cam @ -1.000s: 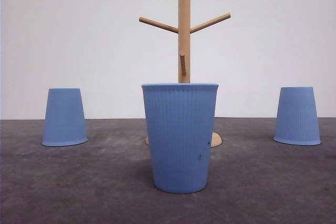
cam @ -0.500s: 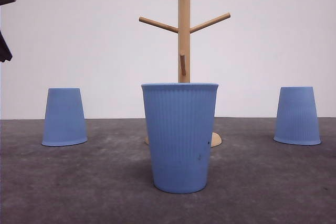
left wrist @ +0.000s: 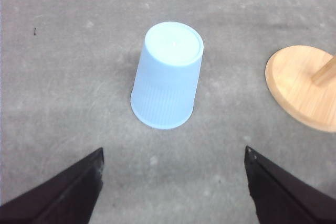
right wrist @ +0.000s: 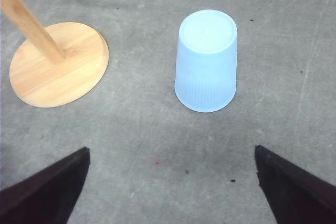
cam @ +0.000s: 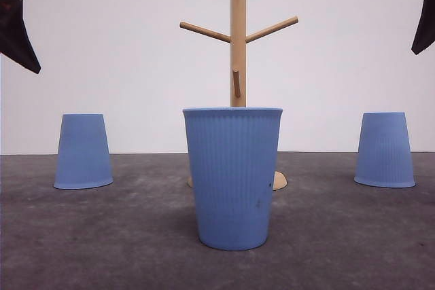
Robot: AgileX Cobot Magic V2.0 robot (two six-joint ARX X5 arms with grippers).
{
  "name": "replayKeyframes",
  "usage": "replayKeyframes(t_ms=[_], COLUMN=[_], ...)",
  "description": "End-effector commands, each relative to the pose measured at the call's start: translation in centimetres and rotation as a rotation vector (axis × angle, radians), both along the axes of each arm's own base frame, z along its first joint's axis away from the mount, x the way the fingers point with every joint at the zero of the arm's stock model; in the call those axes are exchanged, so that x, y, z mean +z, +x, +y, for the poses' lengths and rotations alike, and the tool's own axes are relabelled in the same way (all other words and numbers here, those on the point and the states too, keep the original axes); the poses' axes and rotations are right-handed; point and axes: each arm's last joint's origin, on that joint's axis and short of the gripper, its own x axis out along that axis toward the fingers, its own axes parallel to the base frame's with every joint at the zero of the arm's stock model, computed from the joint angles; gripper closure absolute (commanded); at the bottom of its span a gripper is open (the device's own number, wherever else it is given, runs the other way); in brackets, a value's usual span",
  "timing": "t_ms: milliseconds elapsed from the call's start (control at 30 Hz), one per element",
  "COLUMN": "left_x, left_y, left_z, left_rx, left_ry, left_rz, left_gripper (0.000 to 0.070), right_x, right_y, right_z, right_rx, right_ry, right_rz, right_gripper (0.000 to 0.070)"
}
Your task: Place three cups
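**Both hands spread above the upturned cups**

You have three light-blue ribbed cups on the grey table [cam: 136,249]. The middle cup [cam: 233,178] stands upright, mouth up, nearest the front camera, directly in front of the wooden peg stand [cam: 238,45] and covering most of its round base. The left cup [cam: 83,151] and the right cup [cam: 385,150] both sit upside down, flat bases up, farther back and well apart from the middle one, on either side of the stand.

Your left hand [left wrist: 173,190] is released: in its wrist view the two dark fingers [left wrist: 63,195] are spread wide with nothing between them but bare table, and the left cup [left wrist: 168,74] lies ahead of the fingertips, clear of them, with the stand's round base [left wrist: 302,87] off to one side. In the front view a dark finger of this hand [cam: 15,26] shows at the upper left edge, high above the left cup.

Your right hand [right wrist: 173,187] is likewise released, fingers [right wrist: 294,190] wide apart and holding nothing. The right cup [right wrist: 206,60] sits ahead of them, untouched, with the stand's base and post [right wrist: 58,64] beside it. In the front view a finger of this hand [cam: 425,18] shows at the upper right edge, high above the right cup.
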Motion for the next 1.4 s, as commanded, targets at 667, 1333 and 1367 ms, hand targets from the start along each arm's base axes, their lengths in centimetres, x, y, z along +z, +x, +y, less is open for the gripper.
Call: replayKeyframes(t_ms=[667, 1333, 1367], left_x=[2.0, -3.3, -3.2], left_y=[15.2, 18.2, 18.2], left_z=[-2.8, -3.5, -3.5], left_rx=[-0.082, -0.073, -0.065], left_ry=[-0.026, 0.024, 0.032], left_rz=[0.257, 0.389, 0.385], left_gripper=[0.0054, 0.0084, 0.0124], right_x=[0.4, 0.4, 0.4], right_y=[0.2, 0.2, 0.2], right_z=[0.0, 0.0, 0.0], right_rx=[0.006, 0.006, 0.006], right_ry=[-0.004, -0.004, -0.004], right_rz=[-0.023, -0.022, -0.022], right_gripper=[0.0055, 0.0055, 0.0055])
